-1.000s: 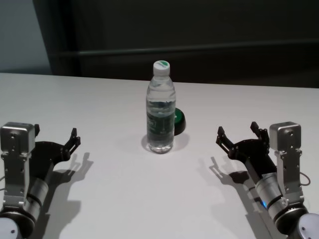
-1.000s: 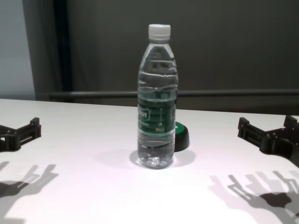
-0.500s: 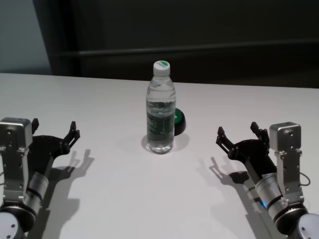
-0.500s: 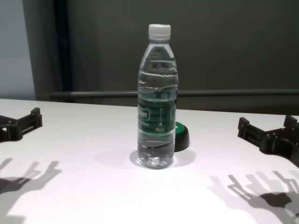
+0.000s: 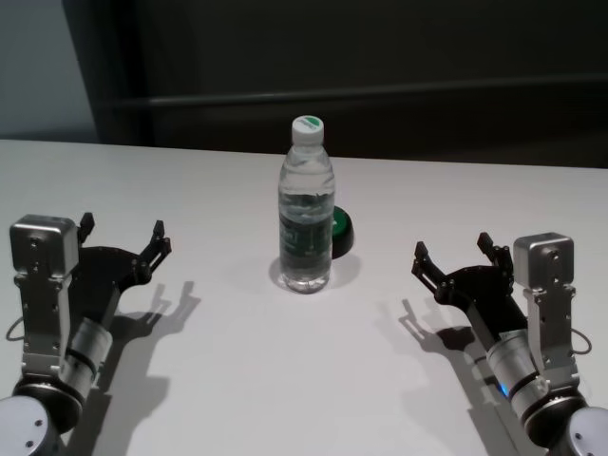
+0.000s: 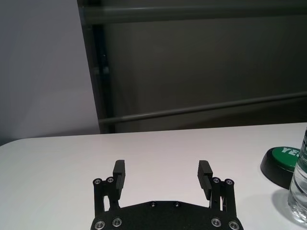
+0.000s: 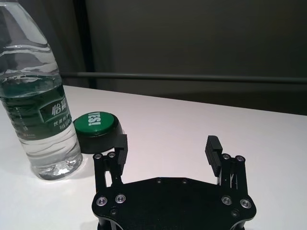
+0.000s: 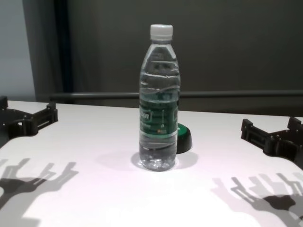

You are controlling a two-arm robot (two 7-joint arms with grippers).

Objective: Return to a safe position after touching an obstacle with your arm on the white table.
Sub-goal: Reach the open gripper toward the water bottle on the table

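Hovering low over the white table [image 5: 285, 380], my left gripper [image 5: 123, 242] sits at 9 o'clock of the scene, jaws wide, nothing between them. My right gripper [image 5: 454, 254] hangs at 3 o'clock, jaws equally wide and empty. Both stand well apart from the water bottle [image 5: 306, 207], which is upright at centre, white cap on, dark green label band around its middle. Black puck with green top [image 5: 341, 231] sits just behind the bottle, at its 1 o'clock.
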